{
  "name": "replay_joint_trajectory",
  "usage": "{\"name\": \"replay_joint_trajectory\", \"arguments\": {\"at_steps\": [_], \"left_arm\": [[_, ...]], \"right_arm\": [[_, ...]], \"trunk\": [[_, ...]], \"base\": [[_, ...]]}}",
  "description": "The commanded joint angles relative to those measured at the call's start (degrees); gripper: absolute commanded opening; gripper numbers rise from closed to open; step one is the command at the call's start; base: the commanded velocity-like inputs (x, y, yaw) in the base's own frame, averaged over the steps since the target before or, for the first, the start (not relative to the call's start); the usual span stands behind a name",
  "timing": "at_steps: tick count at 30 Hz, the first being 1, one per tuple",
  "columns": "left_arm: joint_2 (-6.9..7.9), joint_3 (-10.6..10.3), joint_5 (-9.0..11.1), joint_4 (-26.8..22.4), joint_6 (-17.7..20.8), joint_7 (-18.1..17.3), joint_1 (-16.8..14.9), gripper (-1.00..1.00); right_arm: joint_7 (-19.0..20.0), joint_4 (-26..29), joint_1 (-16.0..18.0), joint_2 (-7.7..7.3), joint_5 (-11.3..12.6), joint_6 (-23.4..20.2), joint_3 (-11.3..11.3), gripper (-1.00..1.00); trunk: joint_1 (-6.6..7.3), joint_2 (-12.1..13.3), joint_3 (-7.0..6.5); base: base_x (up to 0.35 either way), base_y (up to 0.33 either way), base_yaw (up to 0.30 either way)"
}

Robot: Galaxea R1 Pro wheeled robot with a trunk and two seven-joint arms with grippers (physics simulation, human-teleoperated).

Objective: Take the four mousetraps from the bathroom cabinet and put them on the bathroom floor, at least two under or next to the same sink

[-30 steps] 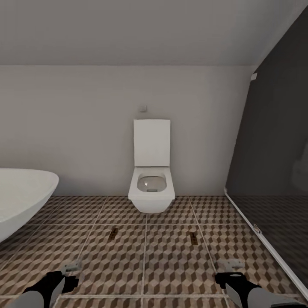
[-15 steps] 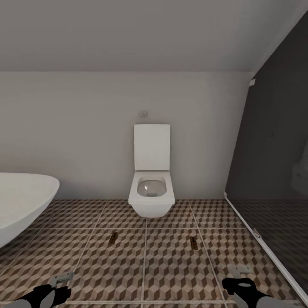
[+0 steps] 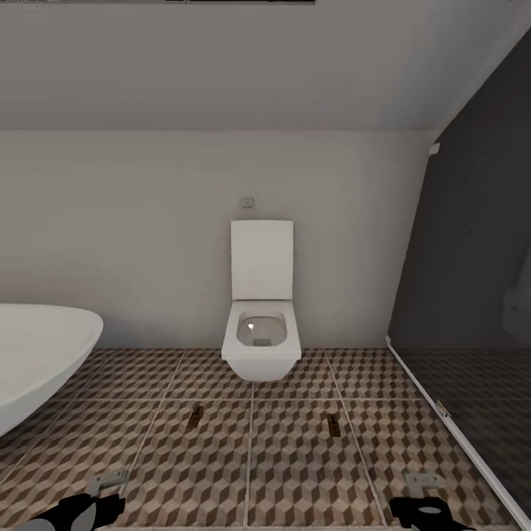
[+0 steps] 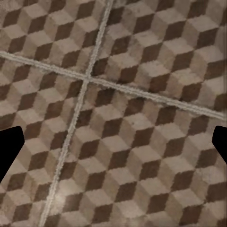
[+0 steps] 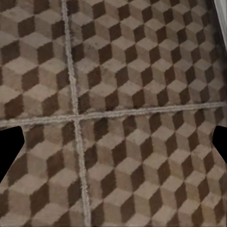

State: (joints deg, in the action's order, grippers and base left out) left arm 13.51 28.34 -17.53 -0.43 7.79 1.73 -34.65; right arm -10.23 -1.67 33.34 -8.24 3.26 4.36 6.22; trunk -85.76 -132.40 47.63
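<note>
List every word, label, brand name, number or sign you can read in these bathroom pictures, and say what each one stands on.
None: no readable text in any view.
The toilet, the bathtub and the dark glass panel carry no lettering.
The small plate on the wall above the toilet is too small to show any marking.
The two mousetraps on the bathroom floor are too small to show any print.

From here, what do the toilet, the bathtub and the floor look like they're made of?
The toilet looks like glazed white ceramic: smooth, with a soft highlight in the bowl. The bathtub is smooth matte white, either acrylic or ceramic; I cannot tell which. The bathroom floor appears to be large printed tiles in a brown and beige cube pattern with pale grout lines, low sheen.
</note>
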Motion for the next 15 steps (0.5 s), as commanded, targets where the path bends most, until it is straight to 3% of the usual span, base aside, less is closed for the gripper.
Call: {"name": "replay_joint_trajectory", "arguments": {"at_steps": [1,15], "left_arm": [[-0.09,0.5,-0.5,0.0,0.0,0.1,0.0,1.0],[-1.25,0.5,-0.4,0.2,-2.1,0.1,4.9,1.0]], "right_arm": [[-0.1,-0.2,-0.2,-0.01,0.4,0.3,0.5,1.0],[0.4,-0.2,-7.8,-0.15,0.7,4.4,0.4,1.0]], "trunk": [[0.24,0.4,-0.13],[3.31,6.0,-2.64]], "base": [[0.0,0.0,0.0],[0.0,0.0,0.0]]}}
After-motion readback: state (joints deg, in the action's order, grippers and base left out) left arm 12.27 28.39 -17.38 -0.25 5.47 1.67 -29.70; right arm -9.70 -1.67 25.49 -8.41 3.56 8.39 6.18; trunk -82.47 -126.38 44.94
